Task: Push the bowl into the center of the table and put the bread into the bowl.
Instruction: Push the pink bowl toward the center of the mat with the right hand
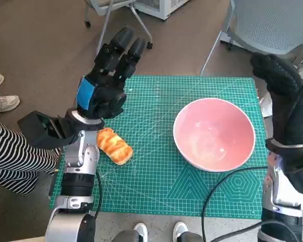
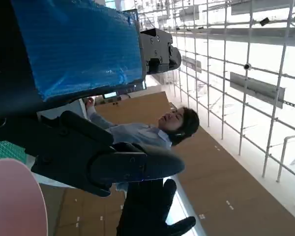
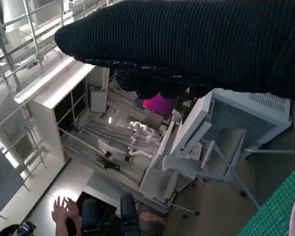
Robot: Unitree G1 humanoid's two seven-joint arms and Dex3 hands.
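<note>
Nearest the robot, the green cutting mat point(image 1: 156, 176) covers the small table, and a black cable point(image 1: 227, 184) loops across its near right part up to the bowl's near rim. On the left side of the mat lies the bread point(image 1: 113, 145), a golden, glazed roll set at a slant, just beside the pale left forearm point(image 1: 78, 171) and untouched by either hand. To its right, on the right half of the mat rather than at the middle, stands the pink bowl point(image 1: 214, 134); it sits upright, its inside is bare and glossy, and nothing lies in it. The same pink rim shows at one edge of the left wrist view point(image 2: 12, 196), and a sliver of it in the corner of the right wrist view. The left hand point(image 1: 108, 75), blue tape on its back, is raised above the far left part of the mat beyond the bread, fingers stretched out and apart, holding nothing. The right hand point(image 1: 288, 101) in its knitted glove hangs by the table's right edge, high above the table and well clear of the bowl; it holds nothing, but whether its fingers are spread or curled cannot be told. At the left a person's striped trouser leg point(image 1: 10, 156) and white shoe point(image 1: 0, 101) show; farther off stand chair legs point(image 1: 111, 20) on brown floor.
</note>
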